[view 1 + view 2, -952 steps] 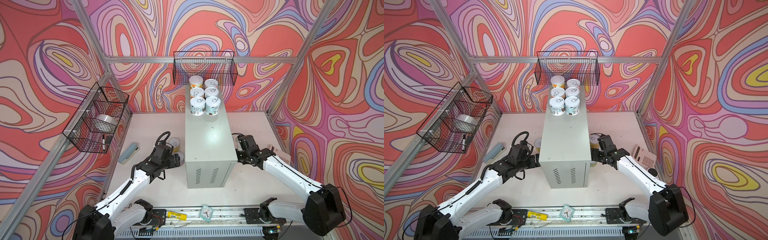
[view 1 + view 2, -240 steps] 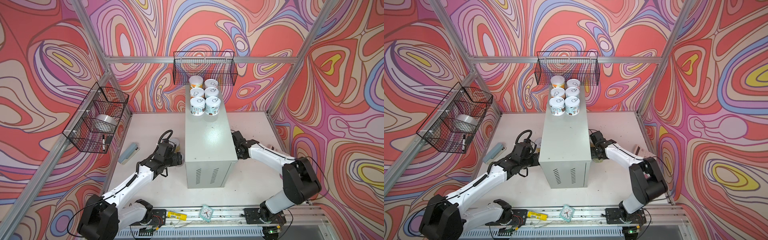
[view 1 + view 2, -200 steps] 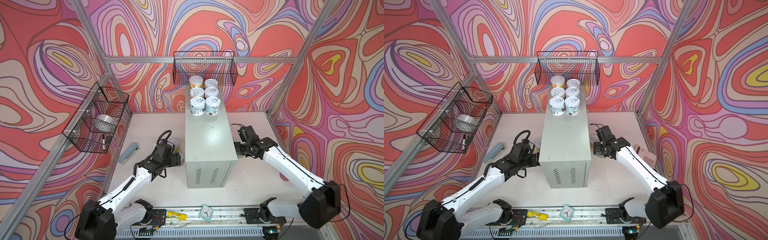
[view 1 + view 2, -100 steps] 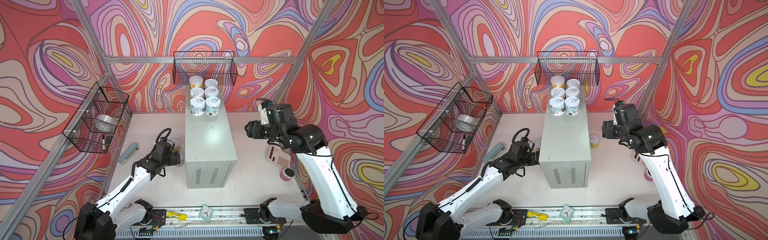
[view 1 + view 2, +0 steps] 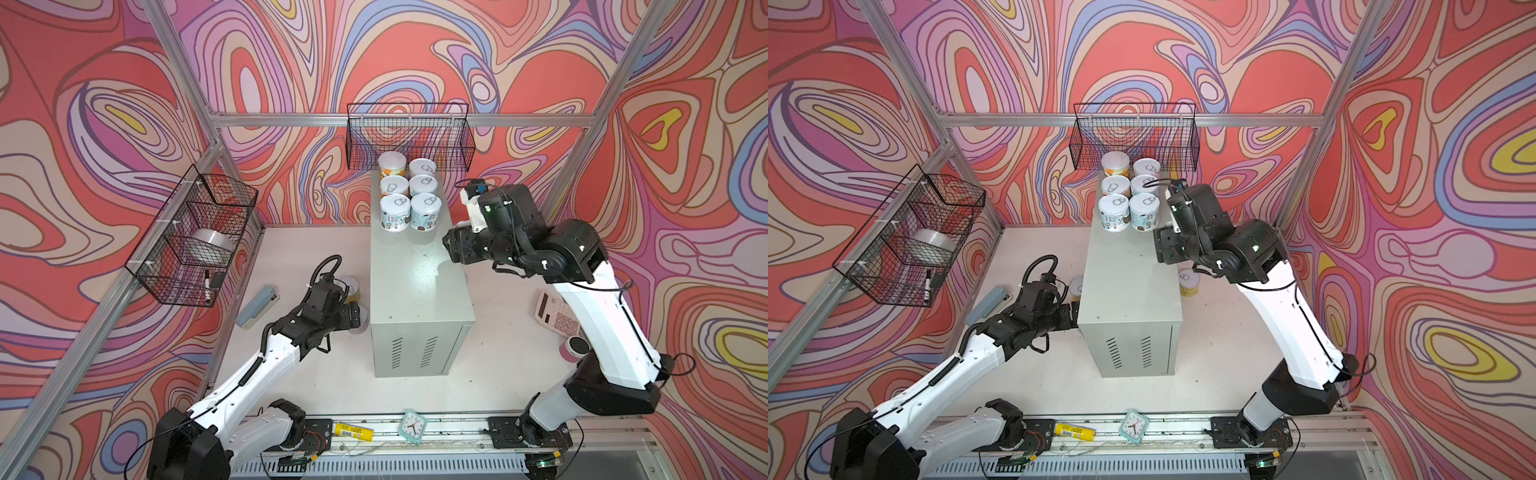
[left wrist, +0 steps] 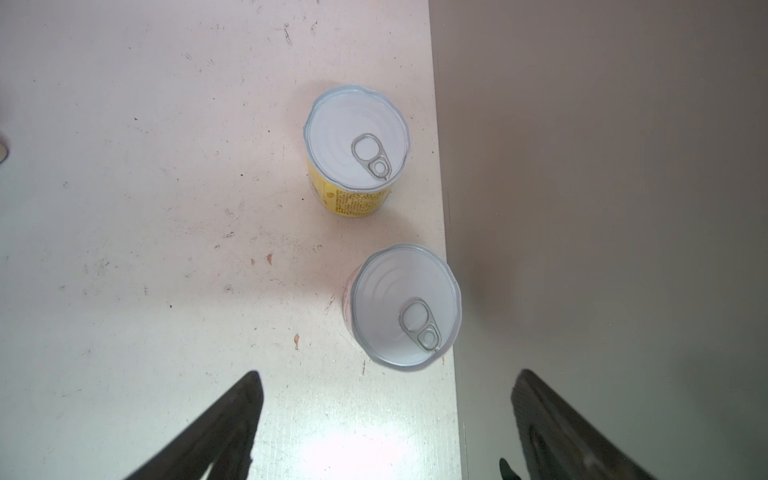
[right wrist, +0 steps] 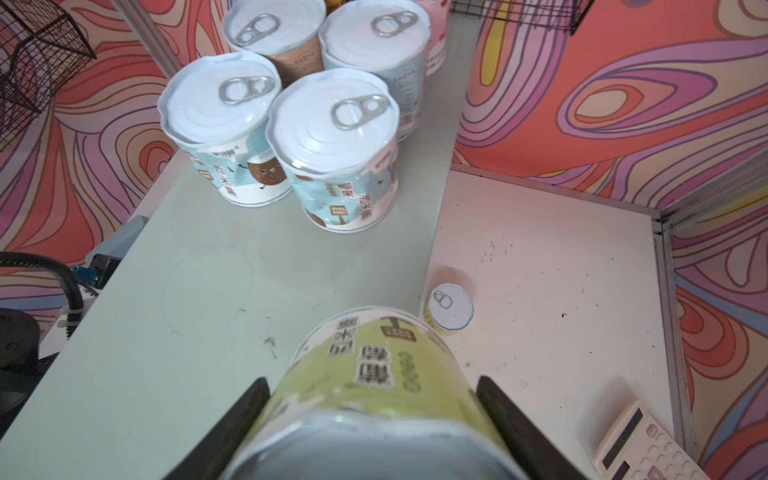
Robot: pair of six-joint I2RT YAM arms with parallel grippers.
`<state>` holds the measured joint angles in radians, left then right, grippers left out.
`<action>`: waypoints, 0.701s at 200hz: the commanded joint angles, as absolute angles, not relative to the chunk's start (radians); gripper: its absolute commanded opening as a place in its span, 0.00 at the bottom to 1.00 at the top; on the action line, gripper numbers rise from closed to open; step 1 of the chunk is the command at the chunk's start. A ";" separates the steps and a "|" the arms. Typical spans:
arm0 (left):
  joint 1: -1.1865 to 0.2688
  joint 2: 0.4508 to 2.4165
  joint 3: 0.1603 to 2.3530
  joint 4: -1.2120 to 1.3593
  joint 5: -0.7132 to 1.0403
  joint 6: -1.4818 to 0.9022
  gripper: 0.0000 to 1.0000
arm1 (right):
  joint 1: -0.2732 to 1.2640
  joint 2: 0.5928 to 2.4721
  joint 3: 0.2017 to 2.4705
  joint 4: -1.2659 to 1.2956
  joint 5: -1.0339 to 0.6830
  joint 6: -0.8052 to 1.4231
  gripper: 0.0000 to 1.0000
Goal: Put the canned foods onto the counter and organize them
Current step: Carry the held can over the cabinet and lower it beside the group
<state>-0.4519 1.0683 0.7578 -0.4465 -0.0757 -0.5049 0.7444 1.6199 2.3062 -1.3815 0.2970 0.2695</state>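
Observation:
The counter (image 5: 415,286) is a tall grey-green cabinet, and several cans (image 5: 408,195) stand in two rows at its far end. My right gripper (image 7: 372,382) is shut on a green-labelled can (image 7: 370,353) and hangs over the counter's right edge (image 5: 1173,257), in front of those rows. Another yellow can (image 7: 450,309) stands on the table below it. Left of the counter, my left gripper (image 6: 386,378) is open and low over the table. Just ahead of its fingers stand a yellow can (image 6: 357,149) and a pale pink can (image 6: 405,307), which is against the counter's wall.
A calculator (image 5: 557,316) and a pink cylinder with a black top (image 5: 575,347) lie at the right table edge. A blue-grey stapler (image 5: 257,305) lies at the left. Wire baskets hang on the back wall (image 5: 409,137) and the left wall (image 5: 195,232).
My right arm has lifted the green can from the table beside the counter up to the counter's right edge. The left arm has barely moved.

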 commanded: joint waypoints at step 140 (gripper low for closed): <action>-0.454 1.038 0.769 -0.455 -0.083 -0.485 0.94 | 0.868 1.922 2.601 -1.386 0.307 0.242 0.35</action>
